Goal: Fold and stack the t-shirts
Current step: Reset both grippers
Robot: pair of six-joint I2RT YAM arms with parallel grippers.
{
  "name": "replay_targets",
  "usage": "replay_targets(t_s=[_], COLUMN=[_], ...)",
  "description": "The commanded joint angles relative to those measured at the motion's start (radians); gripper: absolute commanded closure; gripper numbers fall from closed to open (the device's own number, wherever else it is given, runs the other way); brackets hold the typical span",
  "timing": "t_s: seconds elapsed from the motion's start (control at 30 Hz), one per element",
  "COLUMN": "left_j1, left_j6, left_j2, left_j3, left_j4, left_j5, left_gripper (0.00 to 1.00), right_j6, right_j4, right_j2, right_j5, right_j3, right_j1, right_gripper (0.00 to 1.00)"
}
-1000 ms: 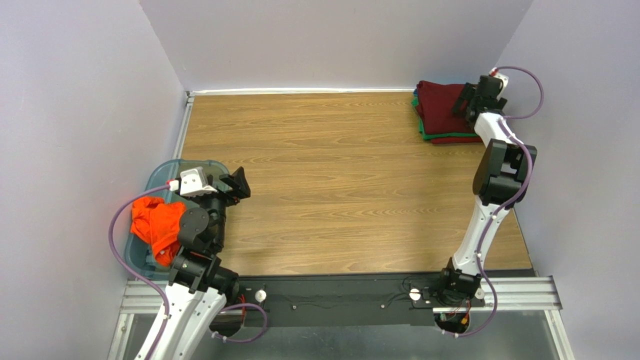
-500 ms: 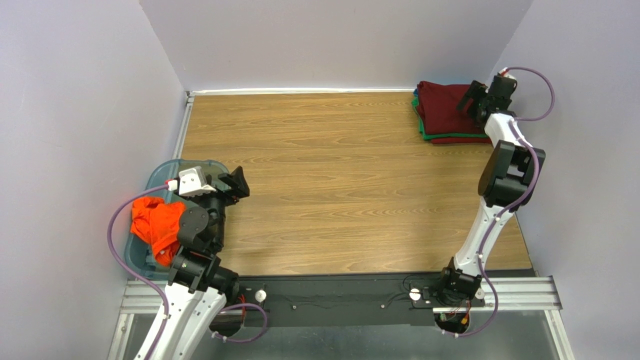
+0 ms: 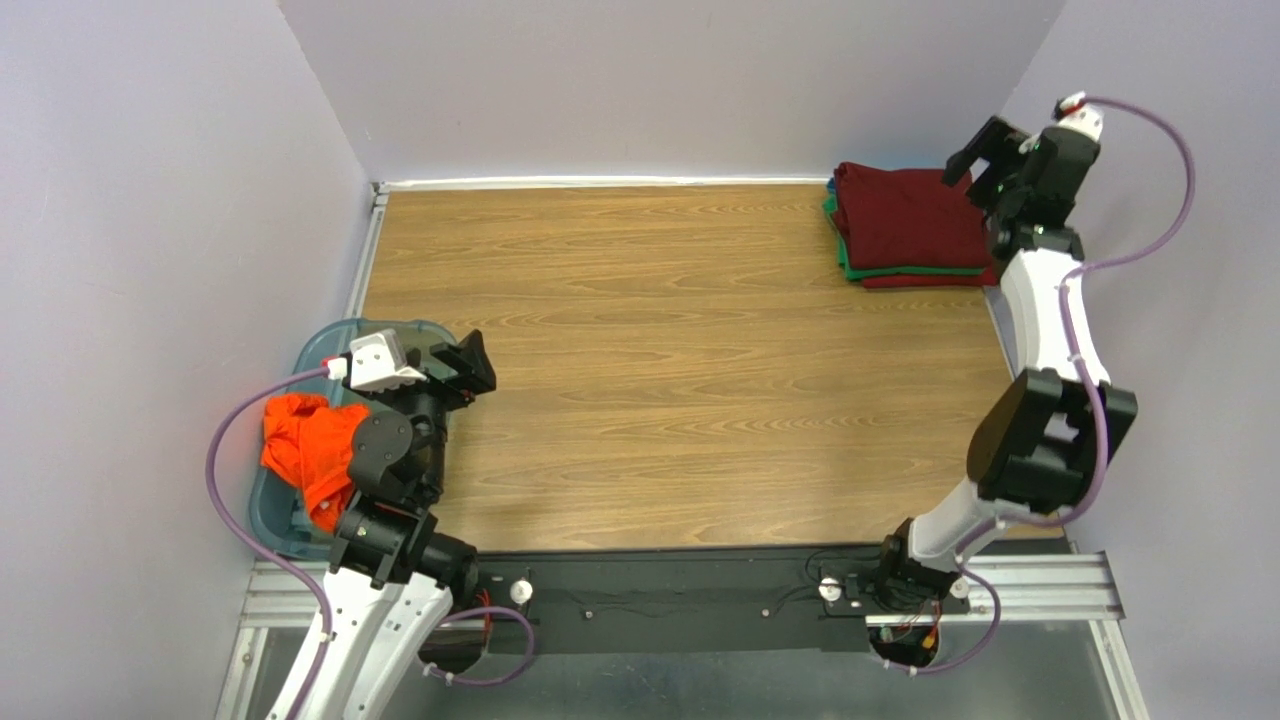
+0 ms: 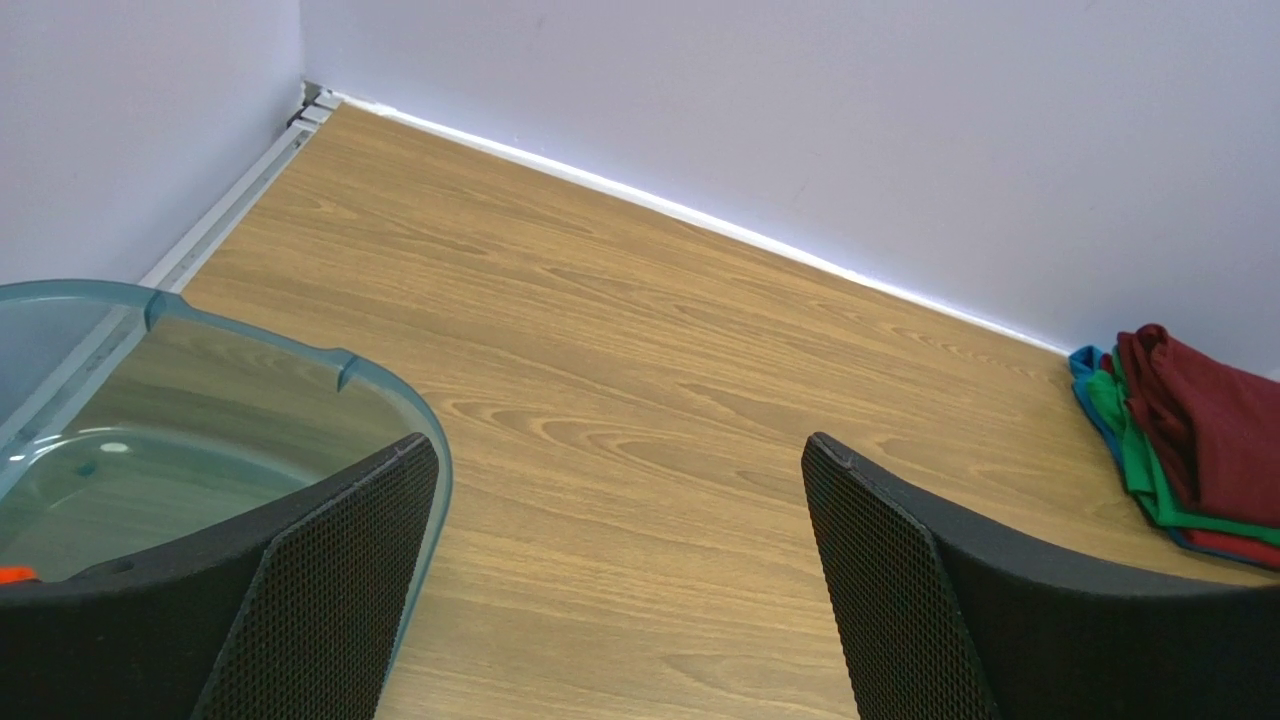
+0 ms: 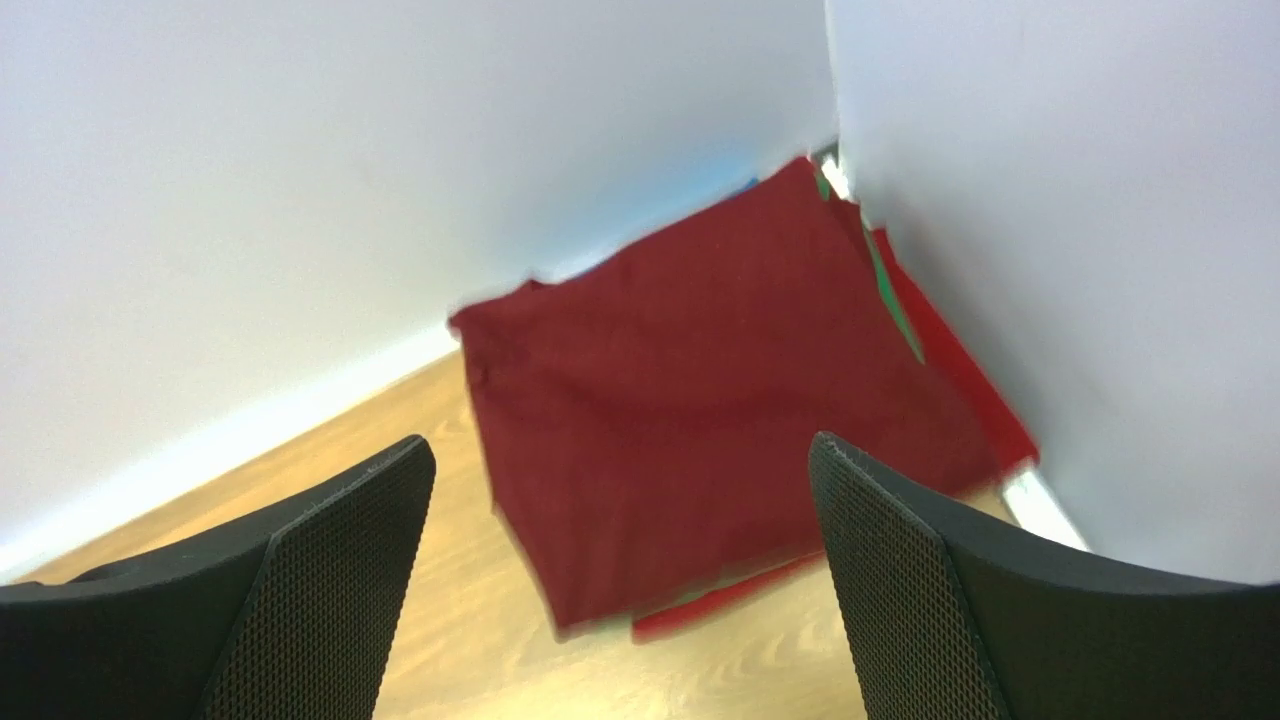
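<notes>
Maroon t-shirt (image 5: 706, 405) folded flat just ahead of the right gripper (image 5: 619, 480), its fingers spread wide and empty, left gripper (image 4: 616, 465) gaping too, teal bin (image 4: 376, 393) beside its left finger

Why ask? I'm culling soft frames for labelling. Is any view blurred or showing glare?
Right wrist: edges of the maroon t-shirt are smeared, likely motion blur, while the fingers look crisp. Left wrist: sharp, with small bright glints inside the bin. Top external: sharp, evenly lit, only faint shadows on the table.

Pale lavender walls (image 3: 676, 75), wooden tabletop (image 3: 676, 360)
</notes>
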Motion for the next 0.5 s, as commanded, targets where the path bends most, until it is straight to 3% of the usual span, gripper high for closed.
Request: replay_targets(t_s=[0.0,0.3,0.47], left_j1=[-0.002,-0.002,-0.002], left_j6=[-0.027,-0.042,-0.039], left_j2=[0.030,0.069,0.050], left_j3=[0.038,0.043,0.038], left_j4=[-0.030,-0.049,-0.047], left_j5=[-0.020,0.019,0.029], left_gripper=[0.02,0.02,0.02], right_j6=[0.047,0.153,0.175], right_j4=[-0.025,-0.025,-0.024], right_j2=[-0.146,-0.523,-0.715], right_j5=[0.039,-0.067,-0.269], right_j3=[-0.210,-0.666,-0.883], right_j1=[0.051,0.076,0.076], right_gripper=[0.00,0.00,0.00])
